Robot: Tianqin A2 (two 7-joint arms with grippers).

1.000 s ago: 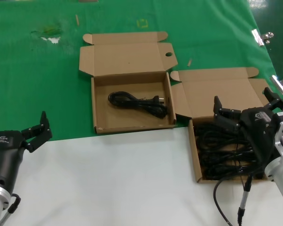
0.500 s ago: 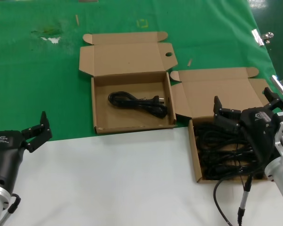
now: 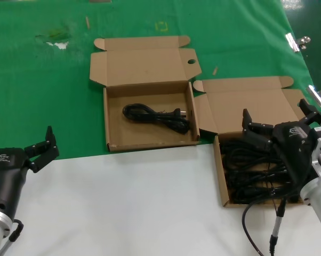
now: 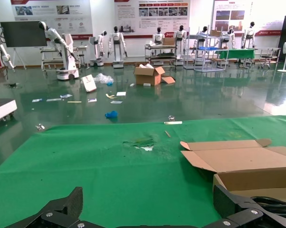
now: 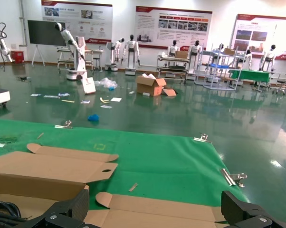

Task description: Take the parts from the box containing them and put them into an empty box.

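The right hand [image 5: 155, 213] shows only as two black fingertips [image 5: 67, 209] spread wide apart along the near edge. Between and beyond them lie the brown lid flaps of two cardboard boxes [image 5: 57, 166], one flap pierced by a round hole. A bit of black cord [image 5: 3, 209] peeks in at one corner. Green cloth [image 5: 171, 161] covers the tabletop, with metal clips [image 5: 231, 176] at its border. Beyond are a glossy floor and white robots [image 5: 71, 47].

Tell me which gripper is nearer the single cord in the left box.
Right, narrowly. The left gripper hangs open, low and left of the single cord, outside its box. The right gripper is open over the full box.
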